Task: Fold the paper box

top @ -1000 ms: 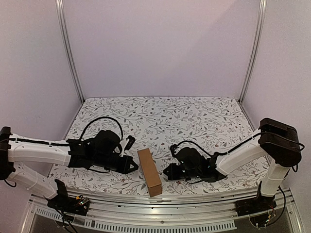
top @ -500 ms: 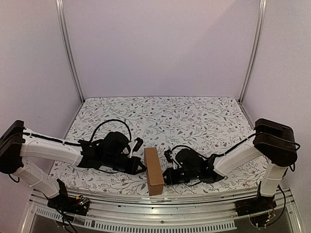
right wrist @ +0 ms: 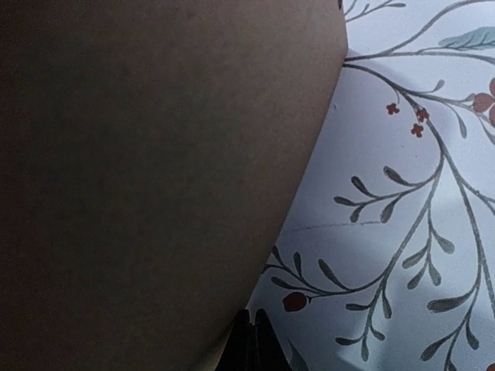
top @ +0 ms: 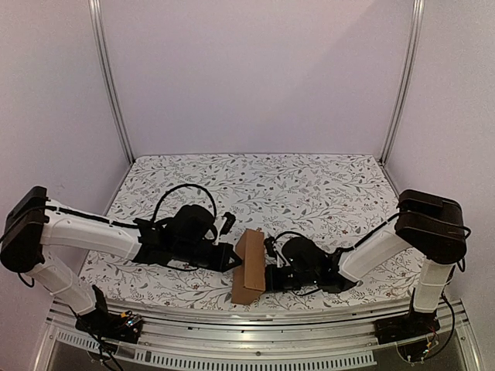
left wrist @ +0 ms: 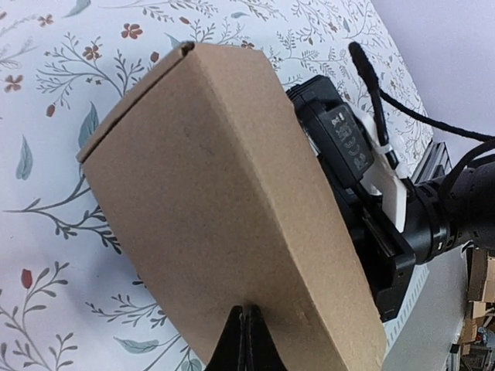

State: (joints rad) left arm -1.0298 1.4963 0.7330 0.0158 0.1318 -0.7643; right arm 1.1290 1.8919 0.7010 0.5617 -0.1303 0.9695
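While paper box [top: 250, 265] stands tilted near front of table [top: 309, 185], left gripper [top: 232, 261] and right gripper [top: 268, 277], jaws together, empty, press opposite sides. Box looks formed; step seems final squaring. Next: gentle, even push to settle it flat.

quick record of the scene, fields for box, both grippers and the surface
paper box: brown, closed, elongated, seems tipped off flat between the two arms
left gripper: shut, tips against the box's left face, gripping nothing
right gripper: shut, tips at the box's right side, gripping nothing
surface: floral table cover
task state: box looks folded into shape
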